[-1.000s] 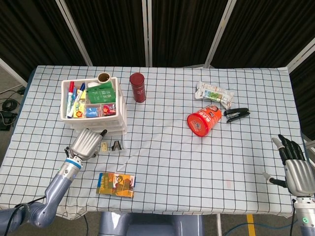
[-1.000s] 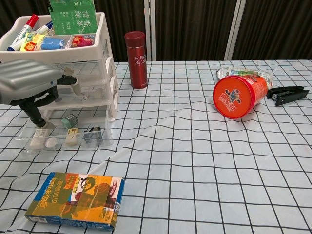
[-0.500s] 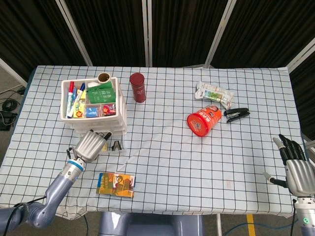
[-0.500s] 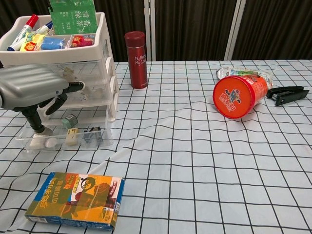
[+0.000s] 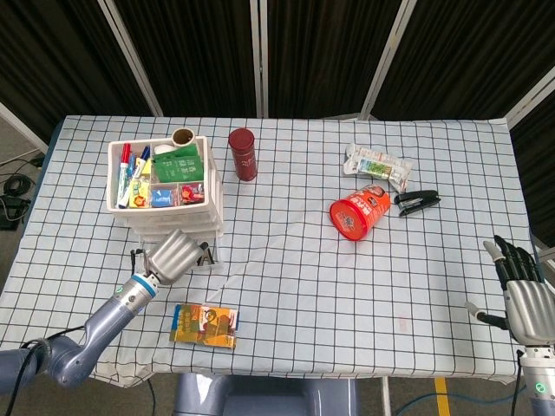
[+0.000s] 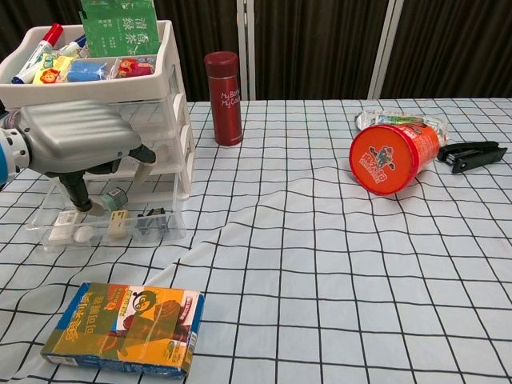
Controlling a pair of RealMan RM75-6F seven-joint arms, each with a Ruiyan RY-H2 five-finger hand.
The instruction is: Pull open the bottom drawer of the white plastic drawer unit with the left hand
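Note:
The white plastic drawer unit (image 5: 165, 186) stands at the table's left, its top tray full of pens and packets. Its clear bottom drawer (image 6: 152, 232) is pulled out toward me, with small items lying in it. My left hand (image 6: 76, 144) hovers over the open drawer in front of the middle drawer. Its back faces the chest camera, its thumb (image 6: 78, 194) points down into the drawer, and it holds nothing that I can see. The head view shows this left hand (image 5: 176, 254) covering most of the drawer. My right hand (image 5: 523, 299) hovers open above the table's front right corner.
A colourful flat box (image 6: 124, 328) lies near the front edge below the drawer. A dark red flask (image 5: 243, 154) stands right of the unit. An orange tub (image 5: 358, 213) on its side, a black stapler (image 5: 417, 201) and a snack packet (image 5: 377, 165) lie to the right.
My left hand has slid to the right over the open drawer and turned slightly. The drawer has stayed at the same extension. The right hand has hardly moved.

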